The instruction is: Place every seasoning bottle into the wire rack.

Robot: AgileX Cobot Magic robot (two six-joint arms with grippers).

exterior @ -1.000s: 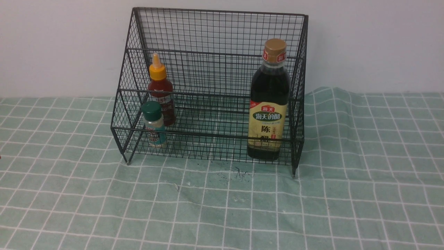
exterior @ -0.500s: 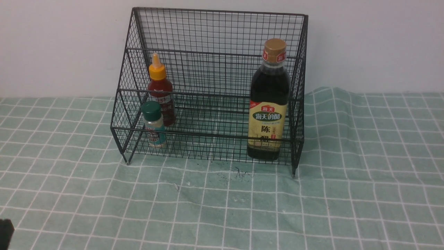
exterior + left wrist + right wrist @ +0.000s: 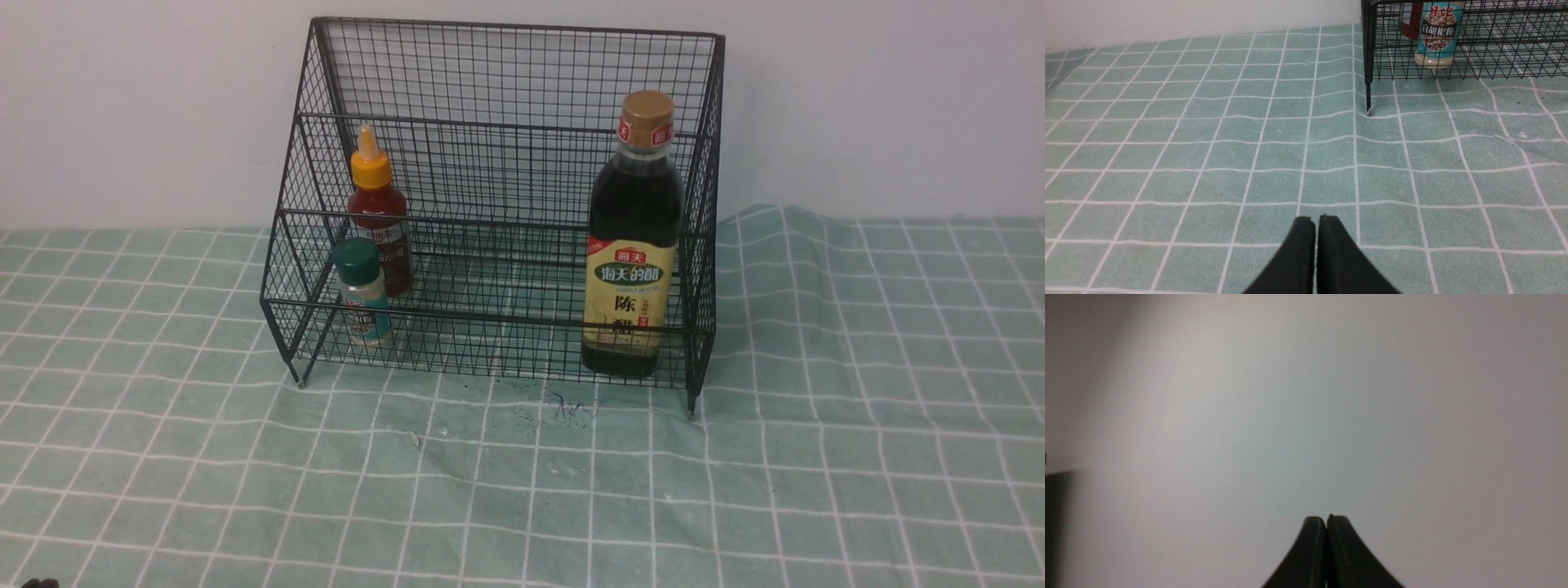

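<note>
All three bottles stand in the rack (image 3: 506, 73): vinegar (image 3: 633, 245) at right, sauce (image 3: 380, 216) and shaker (image 3: 363, 294) at left. Left end effector (image 3: 1316, 222) and right end effector (image 3: 1326, 522) are closed, empty. Retract clear of the rack; avoid snagging the cloth (image 3: 857, 408).

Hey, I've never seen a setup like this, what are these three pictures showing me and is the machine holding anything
It is a two-armed robot. One picture looks forward from between the arms; the others come from cameras on each wrist. On the green checked cloth stands a black wire-mesh rack holding a tall dark vinegar bottle, a small red sauce bottle and a tiny green-capped shaker. The left pincer is shut above the cloth; the right pincer is shut, facing a blank surface. Neither holds anything.
</note>
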